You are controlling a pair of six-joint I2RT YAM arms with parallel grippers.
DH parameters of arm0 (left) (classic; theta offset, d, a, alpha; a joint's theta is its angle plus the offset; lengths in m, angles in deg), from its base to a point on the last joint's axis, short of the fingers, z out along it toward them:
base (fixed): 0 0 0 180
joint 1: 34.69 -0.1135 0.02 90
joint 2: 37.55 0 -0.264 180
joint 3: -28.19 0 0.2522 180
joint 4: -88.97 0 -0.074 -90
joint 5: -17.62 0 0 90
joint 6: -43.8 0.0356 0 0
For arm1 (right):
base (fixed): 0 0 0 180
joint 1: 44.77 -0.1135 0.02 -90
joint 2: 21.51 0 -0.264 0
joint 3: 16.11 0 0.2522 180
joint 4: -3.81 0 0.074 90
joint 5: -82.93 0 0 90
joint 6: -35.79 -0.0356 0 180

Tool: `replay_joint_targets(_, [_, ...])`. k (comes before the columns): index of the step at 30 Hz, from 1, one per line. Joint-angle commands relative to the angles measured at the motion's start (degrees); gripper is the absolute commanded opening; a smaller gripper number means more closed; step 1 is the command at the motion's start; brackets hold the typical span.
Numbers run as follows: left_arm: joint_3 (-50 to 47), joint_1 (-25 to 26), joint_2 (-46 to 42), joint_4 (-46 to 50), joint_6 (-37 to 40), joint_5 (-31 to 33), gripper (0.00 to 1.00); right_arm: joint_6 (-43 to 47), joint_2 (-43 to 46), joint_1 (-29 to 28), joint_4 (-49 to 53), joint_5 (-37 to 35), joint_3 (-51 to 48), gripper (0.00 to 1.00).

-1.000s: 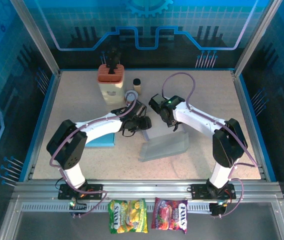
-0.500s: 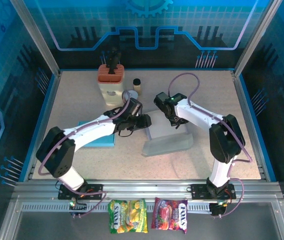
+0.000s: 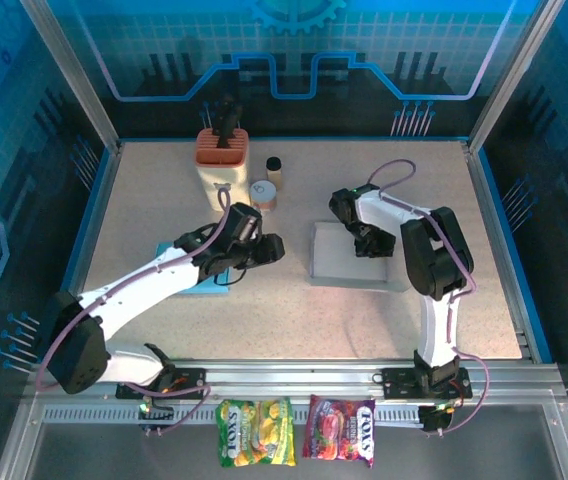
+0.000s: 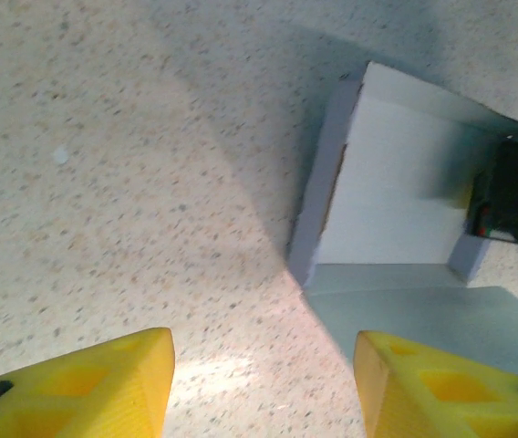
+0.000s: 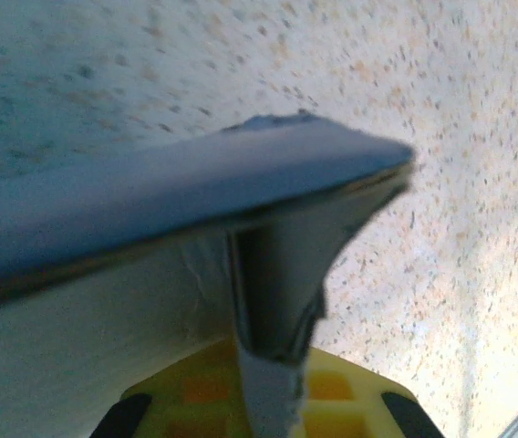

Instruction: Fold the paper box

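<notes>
We see the right pincer (image 3: 368,243) pinching an edge of the paper box (image 3: 349,268), likely steadying it for folding; the left pincer (image 3: 270,248) hangs open, empty, nearby.

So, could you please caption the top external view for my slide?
Mid-fold: right gripper pinches the box flap; left gripper hovers open nearby.

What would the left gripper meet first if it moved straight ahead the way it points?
Likely the bare table, just short of the paper box; depth is unclear, so the box's corner could come first.
</notes>
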Motion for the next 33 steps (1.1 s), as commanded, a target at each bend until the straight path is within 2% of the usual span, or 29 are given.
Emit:
replay_joint_targets(1, [-1.89,-0.51,-4.04,4.4,-0.92,0.82,0.55,-10.21,-1.91,3.92,5.75,2.89,0.66,0.0])
replay_joint_targets(8, [-6.79,-0.58,-8.64,4.18,-3.79,-2.77,0.53,-22.58,1.25,10.25,7.72,13.07,-0.66,0.0])
replay_joint_targets(13, [-10.19,0.27,-9.27,0.76,-5.84,-5.92,0.51,-34.84,3.95,13.0,7.45,23.51,-4.32,0.0])
replay_joint_targets(20, [-11.59,4.87,-7.29,-3.18,-7.6,-6.89,0.5,-49.73,6.1,10.74,5.5,33.72,-7.53,0.01])
replay_joint_targets(26, [-10.38,9.3,-4.04,-5.39,-8.09,-6.34,0.49,-56.46,6.46,8.09,1.38,39.8,-11.45,0.02])
replay_joint_targets(30, [-9.64,11.31,-1.9,-6.7,-8.37,-6.25,0.49,-57.75,7.65,6.91,-1.74,41.8,-14.18,0.11])
replay_joint_targets(33, [-8.9,12.09,-0.29,-7.58,-8.42,-6.32,0.49,-58.66,9.83,5.81,-3.2,41.34,-15.57,0.32])
